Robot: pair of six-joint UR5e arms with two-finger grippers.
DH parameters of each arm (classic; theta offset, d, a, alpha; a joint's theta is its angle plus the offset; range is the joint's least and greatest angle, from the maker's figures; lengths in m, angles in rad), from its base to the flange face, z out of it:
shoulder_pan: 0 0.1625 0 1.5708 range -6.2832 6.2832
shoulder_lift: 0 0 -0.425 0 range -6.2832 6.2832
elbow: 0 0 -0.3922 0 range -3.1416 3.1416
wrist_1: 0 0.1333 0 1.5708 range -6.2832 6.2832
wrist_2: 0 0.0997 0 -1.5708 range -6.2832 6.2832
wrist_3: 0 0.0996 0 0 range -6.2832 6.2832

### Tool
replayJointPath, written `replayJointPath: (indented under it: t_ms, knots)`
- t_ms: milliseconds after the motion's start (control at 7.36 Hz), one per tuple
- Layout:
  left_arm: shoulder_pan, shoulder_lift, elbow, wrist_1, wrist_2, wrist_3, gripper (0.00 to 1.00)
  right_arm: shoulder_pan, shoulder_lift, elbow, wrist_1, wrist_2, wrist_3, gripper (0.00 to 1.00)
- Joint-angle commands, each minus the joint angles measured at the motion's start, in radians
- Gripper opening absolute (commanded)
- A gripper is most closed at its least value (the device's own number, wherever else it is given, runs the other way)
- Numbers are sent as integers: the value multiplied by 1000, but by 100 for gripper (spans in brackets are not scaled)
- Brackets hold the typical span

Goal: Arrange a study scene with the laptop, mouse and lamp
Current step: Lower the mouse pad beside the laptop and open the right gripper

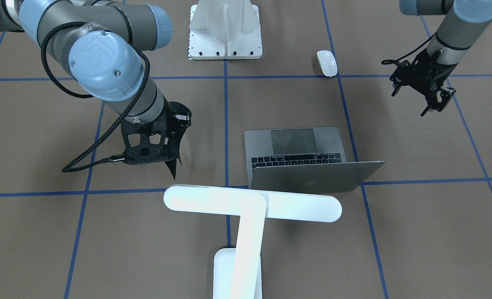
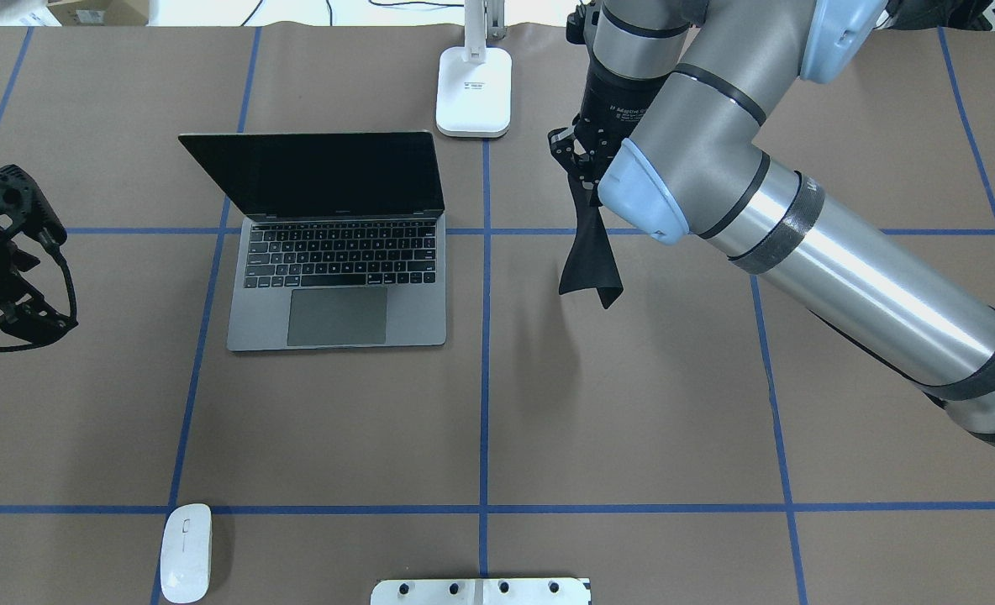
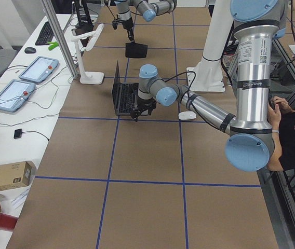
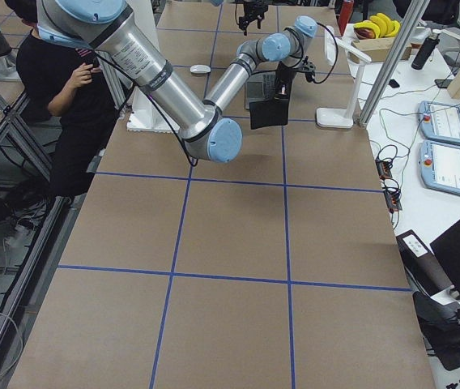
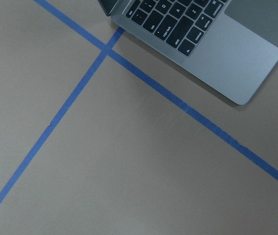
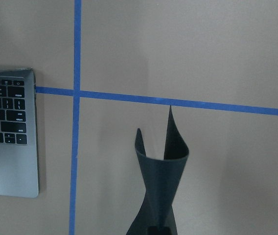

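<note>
- The laptop (image 2: 338, 277) lies open on the table (image 2: 632, 403) with its screen up. This part looks done.
- The lamp (image 2: 474, 92) stands at 1 o'clock from the laptop in the overhead view, its base just beyond the lid. It looks placed as well.
- The right gripper (image 2: 583, 168) pinches the top edge of a black mouse pad (image 2: 590, 252). The pad hangs curled above the table at 3 o'clock from the laptop and has not been laid down.
- The mouse (image 2: 186, 552) sits well apart at 7 o'clock from the laptop, near the white mount (image 2: 481, 591). It probably has to come beside the laptop once the pad lies flat.
- The left gripper (image 2: 10, 252) hovers at 9 o'clock from the laptop and holds nothing. Its fingers are spread.
- By my reckoning, 2 of 4 items are set and the pad and the mouse remain.
</note>
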Motion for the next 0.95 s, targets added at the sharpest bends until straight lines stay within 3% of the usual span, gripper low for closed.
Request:
replayJointPath:
  t_ms: [0, 408, 816]
  knots:
    - [0, 1, 0, 0, 0, 1, 100, -5, -9, 4, 12, 3, 0, 99]
    - [-2, -1, 0, 0, 0, -4, 100, -5, -3, 8, 12, 3, 2, 100]
    - [0, -1, -20, -11, -1, -246, 100, -3, -46, 80, 14, -38, -6, 100]
